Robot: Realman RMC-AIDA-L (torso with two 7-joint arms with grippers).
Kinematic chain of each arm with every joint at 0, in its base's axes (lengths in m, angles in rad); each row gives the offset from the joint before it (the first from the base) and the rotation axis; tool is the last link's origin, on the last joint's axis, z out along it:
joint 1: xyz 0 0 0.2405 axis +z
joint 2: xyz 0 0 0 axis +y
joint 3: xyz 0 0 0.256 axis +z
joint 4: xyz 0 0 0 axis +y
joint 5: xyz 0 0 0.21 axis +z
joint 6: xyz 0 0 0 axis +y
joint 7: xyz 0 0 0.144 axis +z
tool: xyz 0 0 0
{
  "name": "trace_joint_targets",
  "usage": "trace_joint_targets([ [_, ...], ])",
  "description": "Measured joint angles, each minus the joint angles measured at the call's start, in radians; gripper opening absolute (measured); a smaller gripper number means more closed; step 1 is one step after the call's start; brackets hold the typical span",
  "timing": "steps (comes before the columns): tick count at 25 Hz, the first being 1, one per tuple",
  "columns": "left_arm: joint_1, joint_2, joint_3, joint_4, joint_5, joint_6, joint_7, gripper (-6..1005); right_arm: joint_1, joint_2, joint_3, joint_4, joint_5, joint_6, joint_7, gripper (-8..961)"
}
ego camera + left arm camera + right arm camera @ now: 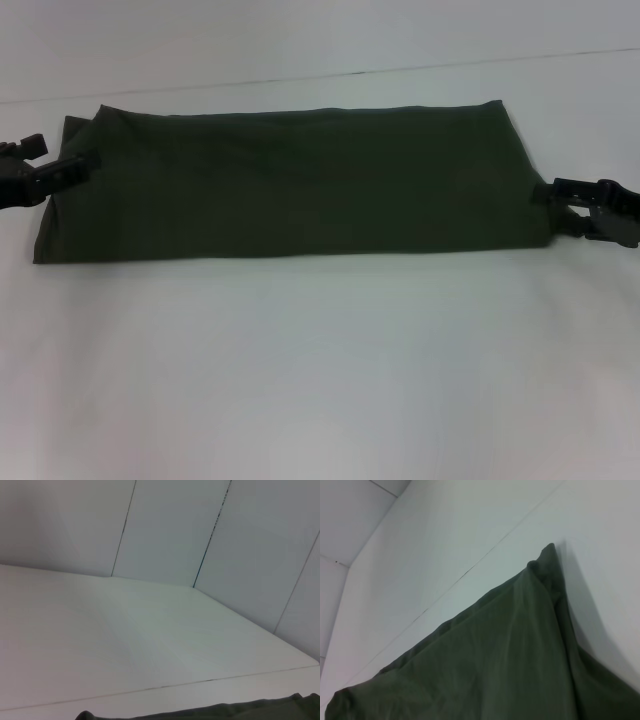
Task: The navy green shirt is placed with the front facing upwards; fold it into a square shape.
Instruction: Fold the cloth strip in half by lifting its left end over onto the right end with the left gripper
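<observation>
The navy green shirt (290,180) lies on the white table as a long band folded lengthwise, plain green side up, with no lettering showing. My left gripper (68,172) is at the band's left end, its tip over the cloth edge. At the right end, my right gripper (548,194) is at the edge near the front corner. The right wrist view is filled with green cloth (510,650) rising to a pointed corner (547,555) that casts a shadow on the table. Only a thin strip of the shirt (240,711) shows in the left wrist view.
The white table (320,370) stretches wide in front of the shirt. A thin seam line (400,70) runs across the surface behind it. Pale wall panels (165,525) stand beyond the table's far edge.
</observation>
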Motion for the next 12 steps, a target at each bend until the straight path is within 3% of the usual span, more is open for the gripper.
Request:
trace_joint_targets([
  [12,-0.002,0.001,0.0,-0.001,0.0,-0.005,0.003,935,0.006,0.022,-0.004,0.005,-0.002,0.026,-0.012,752],
])
